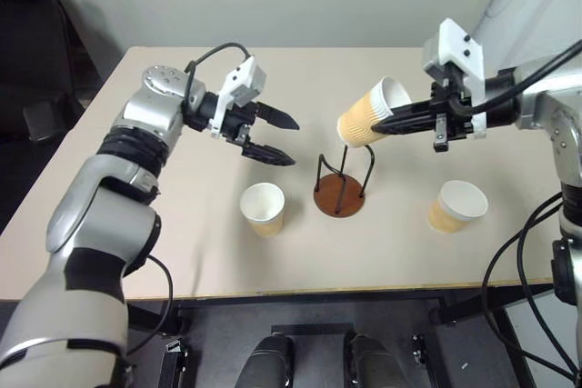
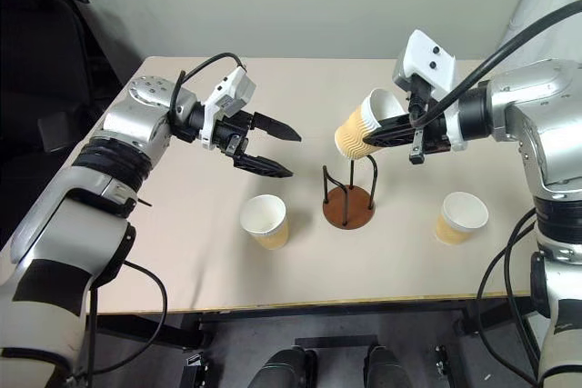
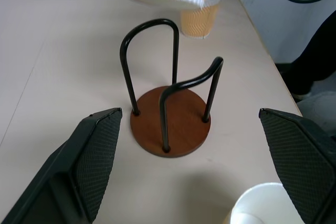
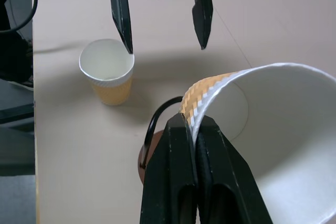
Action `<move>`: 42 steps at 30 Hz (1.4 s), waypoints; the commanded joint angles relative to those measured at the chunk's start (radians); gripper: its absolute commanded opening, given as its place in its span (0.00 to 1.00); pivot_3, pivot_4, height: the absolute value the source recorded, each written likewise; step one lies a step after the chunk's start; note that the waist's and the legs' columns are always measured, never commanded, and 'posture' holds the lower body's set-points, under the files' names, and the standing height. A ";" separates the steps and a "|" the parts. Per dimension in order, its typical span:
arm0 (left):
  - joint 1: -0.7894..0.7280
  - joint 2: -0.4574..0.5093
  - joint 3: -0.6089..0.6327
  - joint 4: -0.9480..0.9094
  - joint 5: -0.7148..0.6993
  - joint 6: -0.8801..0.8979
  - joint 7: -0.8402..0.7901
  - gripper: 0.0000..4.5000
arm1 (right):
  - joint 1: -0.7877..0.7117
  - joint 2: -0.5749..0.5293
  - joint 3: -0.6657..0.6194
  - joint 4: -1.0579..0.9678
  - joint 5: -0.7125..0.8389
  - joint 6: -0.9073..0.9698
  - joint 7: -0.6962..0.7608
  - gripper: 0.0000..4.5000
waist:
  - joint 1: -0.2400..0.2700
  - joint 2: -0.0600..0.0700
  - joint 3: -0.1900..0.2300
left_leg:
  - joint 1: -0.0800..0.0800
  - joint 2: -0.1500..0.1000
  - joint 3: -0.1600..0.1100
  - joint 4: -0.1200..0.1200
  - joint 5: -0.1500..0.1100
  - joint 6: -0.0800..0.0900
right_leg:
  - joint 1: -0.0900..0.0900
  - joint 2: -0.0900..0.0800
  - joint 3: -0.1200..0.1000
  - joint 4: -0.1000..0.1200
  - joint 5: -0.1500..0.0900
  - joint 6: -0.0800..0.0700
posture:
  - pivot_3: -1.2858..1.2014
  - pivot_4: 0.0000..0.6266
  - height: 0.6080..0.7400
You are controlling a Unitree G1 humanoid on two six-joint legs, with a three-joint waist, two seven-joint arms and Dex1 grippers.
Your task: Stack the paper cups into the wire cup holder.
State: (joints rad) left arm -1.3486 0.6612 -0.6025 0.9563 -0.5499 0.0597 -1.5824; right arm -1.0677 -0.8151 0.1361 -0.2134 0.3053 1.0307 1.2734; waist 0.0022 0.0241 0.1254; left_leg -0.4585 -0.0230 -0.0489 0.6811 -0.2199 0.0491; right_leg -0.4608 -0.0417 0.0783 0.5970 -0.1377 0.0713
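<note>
– Where are the paper cups?
– The right gripper pinches one cup by its rim. It hangs tilted in the air, just above the wire cup holder. Two more cups stand on the table: one left of the holder, one on the right.
– And the other hand?
– The left gripper is spread wide with nothing in it, up above the table.

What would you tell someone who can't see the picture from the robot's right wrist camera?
The right gripper pinches the wall of a tilted paper cup above the wire cup holder. Beyond it on the tan table, another paper cup stands upright, and the left gripper hangs open.
</note>
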 commanded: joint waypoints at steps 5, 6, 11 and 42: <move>-0.028 0.011 0.012 -0.015 -0.024 -0.012 -0.032 1.00 | 0.006 -0.008 0.062 -0.006 -0.002 -0.099 -0.028 0.00 | 0.000 0.000 0.000 | 0.000 0.000 0.000 0.000 0.000 0.000 | -0.001 0.000 0.000 0.001 -0.001 0.001 | 0.52 0.24 1.00; -0.028 0.014 0.012 -0.017 -0.026 -0.011 -0.032 1.00 | 0.009 -0.014 0.075 -0.004 -0.006 -0.115 -0.023 0.00 | 0.001 0.000 0.000 | 0.000 0.000 0.000 0.000 0.000 0.000 | -0.001 0.000 0.000 0.002 -0.001 0.001 | 0.52 0.24 1.00; -0.026 0.024 0.014 -0.021 -0.029 -0.008 -0.032 1.00 | 0.018 -0.023 0.115 -0.008 -0.005 -0.153 -0.016 0.00 | 0.000 0.000 0.000 | 0.000 0.000 0.000 0.001 0.000 0.000 | -0.001 0.000 0.000 0.002 -0.001 0.001 | 0.52 0.24 1.00; -0.041 -0.007 0.067 0.025 0.009 -0.023 -0.032 1.00 | -0.014 0.009 -0.024 -0.050 0.095 -0.031 -0.103 0.65 | 0.000 -0.001 0.000 | 0.000 0.000 0.000 0.001 0.002 0.000 | -0.003 -0.001 0.001 0.010 -0.004 0.001 | 0.52 0.24 1.00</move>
State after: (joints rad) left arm -1.3520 0.6471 -0.5757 0.9750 -0.5493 0.0516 -1.5827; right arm -1.0385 -0.7956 0.2114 -0.2236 0.3521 0.9533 1.1947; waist 0.0022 0.0232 0.1253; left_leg -0.4587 -0.0231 -0.0479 0.6821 -0.2177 0.0489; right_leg -0.4643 -0.0429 0.0800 0.6078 -0.1422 0.0719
